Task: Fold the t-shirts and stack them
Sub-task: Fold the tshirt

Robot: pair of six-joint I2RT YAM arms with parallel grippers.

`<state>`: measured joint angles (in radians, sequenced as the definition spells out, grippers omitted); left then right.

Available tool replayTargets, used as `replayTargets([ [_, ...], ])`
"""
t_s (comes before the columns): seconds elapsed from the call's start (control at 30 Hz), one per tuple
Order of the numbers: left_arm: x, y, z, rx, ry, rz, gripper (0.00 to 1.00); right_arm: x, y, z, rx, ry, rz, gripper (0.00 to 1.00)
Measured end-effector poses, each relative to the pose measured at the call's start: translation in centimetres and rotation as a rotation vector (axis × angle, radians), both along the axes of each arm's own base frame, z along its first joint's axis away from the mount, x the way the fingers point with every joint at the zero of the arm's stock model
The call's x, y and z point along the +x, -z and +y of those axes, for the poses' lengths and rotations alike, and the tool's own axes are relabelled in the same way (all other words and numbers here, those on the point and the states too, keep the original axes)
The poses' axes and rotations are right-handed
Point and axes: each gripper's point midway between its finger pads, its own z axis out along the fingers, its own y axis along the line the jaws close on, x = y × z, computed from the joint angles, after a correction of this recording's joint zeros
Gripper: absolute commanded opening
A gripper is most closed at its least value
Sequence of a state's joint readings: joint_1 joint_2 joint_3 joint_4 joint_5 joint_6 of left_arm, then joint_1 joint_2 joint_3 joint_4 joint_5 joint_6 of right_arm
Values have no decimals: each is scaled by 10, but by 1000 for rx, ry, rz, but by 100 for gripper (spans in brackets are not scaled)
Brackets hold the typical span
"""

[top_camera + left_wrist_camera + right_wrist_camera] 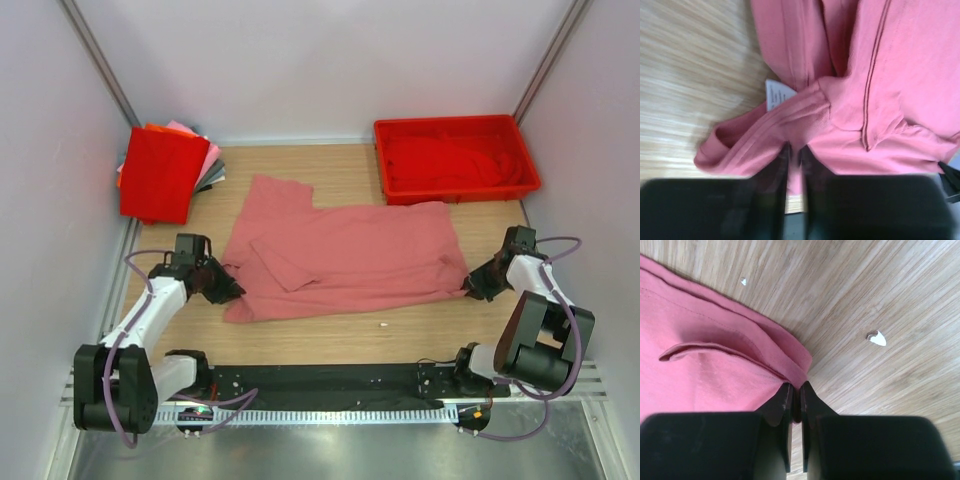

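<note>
Salmon-pink t-shirt (345,250) lies spread across the wooden surface (300,337). Left tool (229,287) pinches its 9 o'clock edge; right tool (470,286) pinches its 3 o'clock corner. Folded t-shirts (158,175) sit at 10 o'clock, red tray (450,121) at 1 o'clock.

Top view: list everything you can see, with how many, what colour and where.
spread t-shirt: one, salmon-pink, mid-table
folded t-shirts: one stack, red on top with pink, orange and grey edges, far left corner
tray: one, red, far right, red cloth inside
white scrap: one, on the wood before the shirt
table: one, light wood
left gripper: black, shut on the shirt's left edge
right gripper: black, shut on the shirt's right corner
</note>
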<state>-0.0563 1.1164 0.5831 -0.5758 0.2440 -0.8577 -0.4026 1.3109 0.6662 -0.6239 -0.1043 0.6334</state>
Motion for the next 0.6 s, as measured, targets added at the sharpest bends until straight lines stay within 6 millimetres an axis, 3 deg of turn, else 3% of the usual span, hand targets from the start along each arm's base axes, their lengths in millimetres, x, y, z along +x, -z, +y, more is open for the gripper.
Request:
replayTargets([
  [0.03, -2, 0, 0, 0, 2, 5, 32, 0, 0, 1, 5, 0, -1, 40],
  [0.07, -3, 0, 1, 2, 1, 6, 53, 0, 0, 0, 4, -4, -2, 51],
  [0.1, -4, -2, 1, 3, 2, 4, 60, 1, 0, -1, 4, 2, -7, 78],
  [0.13, -5, -4, 1, 0, -2, -1, 67, 1, -1, -1, 4, 9, -11, 88],
  [0.2, -6, -8, 1, -2, -3, -14, 72, 2, -5, -3, -7, 10, -24, 98],
  [0.33, -8, -26, 1, 25, 12, -47, 75, 5, -26, -7, -58, 13, -102, 99],
  [0.43, 2, -49, 0, 65, 44, -115, 73, 13, -51, -7, -99, 1, -212, 91],
  [0.5, 9, -60, -3, 84, 65, -153, 72, 22, -65, 0, -117, -33, -286, 86],
  [0.6, 11, -60, -10, 109, 106, -155, 69, 36, -72, 23, -116, -132, -317, 77],
])
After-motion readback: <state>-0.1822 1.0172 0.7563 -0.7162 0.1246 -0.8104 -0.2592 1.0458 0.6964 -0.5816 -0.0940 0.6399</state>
